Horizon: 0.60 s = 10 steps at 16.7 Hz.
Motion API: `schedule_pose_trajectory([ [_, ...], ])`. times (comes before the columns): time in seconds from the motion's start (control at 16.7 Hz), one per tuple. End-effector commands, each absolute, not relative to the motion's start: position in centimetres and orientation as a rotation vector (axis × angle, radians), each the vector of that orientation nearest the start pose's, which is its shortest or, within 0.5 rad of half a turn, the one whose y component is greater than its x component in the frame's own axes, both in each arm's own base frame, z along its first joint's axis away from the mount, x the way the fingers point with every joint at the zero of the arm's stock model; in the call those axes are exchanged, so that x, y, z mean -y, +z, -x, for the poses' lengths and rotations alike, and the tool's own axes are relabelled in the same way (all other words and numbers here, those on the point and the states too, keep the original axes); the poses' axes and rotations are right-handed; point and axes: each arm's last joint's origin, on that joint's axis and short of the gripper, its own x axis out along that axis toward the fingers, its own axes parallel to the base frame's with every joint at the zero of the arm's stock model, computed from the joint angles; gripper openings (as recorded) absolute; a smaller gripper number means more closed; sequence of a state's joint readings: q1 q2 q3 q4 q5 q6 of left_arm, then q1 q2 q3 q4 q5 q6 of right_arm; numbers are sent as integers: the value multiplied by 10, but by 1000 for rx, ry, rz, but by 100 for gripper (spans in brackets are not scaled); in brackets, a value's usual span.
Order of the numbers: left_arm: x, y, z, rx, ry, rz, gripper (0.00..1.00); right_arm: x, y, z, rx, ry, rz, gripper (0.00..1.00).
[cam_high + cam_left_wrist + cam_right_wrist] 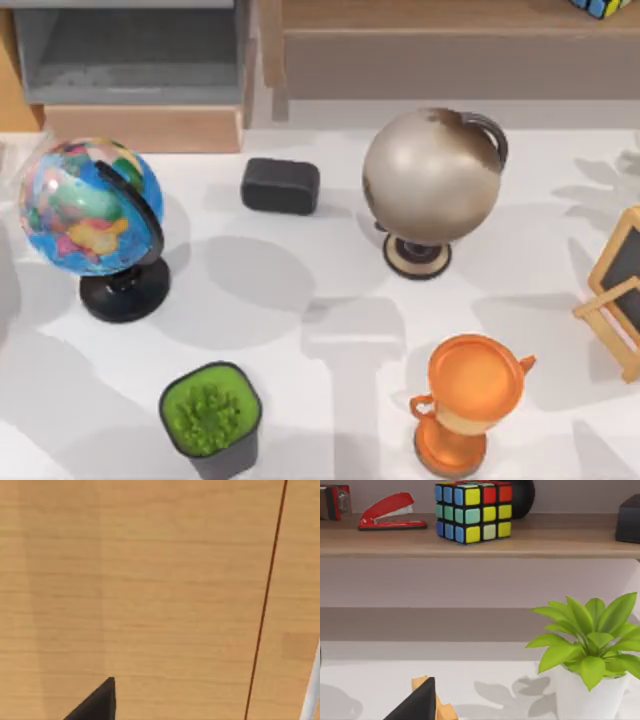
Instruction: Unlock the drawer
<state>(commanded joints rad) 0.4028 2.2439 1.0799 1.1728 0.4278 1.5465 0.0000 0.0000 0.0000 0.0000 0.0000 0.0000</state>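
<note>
Open compartment at far left of table: grey inner walls visible from above, tan front panel facing near side. Colourful globe [88,208] on black stand just near of it, left side. Green potted plant [210,418] in dark pot at near edge, left of centre. Black rounded block [280,186] between the two globes, toward far side. Silvery-brown globe [432,178] right of centre on round base. Orange trophy [468,400] near of that globe. Small wooden-framed chalkboard [620,290] at right edge. Long brown shelf unit [450,50] along far right.

Left gripper [97,702]: one dark fingertip showing, right up against light tan wood panel [150,580]; open or closed, cannot tell.

Right gripper [417,702]: one dark fingertip showing, facing shelf with red stapler [390,512], Rubik's cube [472,511] and leafy plant in white pot [587,650]; state likewise cannot tell.
</note>
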Motion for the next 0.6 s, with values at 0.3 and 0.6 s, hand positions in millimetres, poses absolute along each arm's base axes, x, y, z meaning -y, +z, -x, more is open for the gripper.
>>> schedule_pose_trajectory([
  [0.3,-171,95,-408,16,-16,-1571,100,1,160,-106,0,0,0,100],
  [0.6,-170,95,-414,16,-16,-1571,100,1,160,-106,0,0,0,100],
])
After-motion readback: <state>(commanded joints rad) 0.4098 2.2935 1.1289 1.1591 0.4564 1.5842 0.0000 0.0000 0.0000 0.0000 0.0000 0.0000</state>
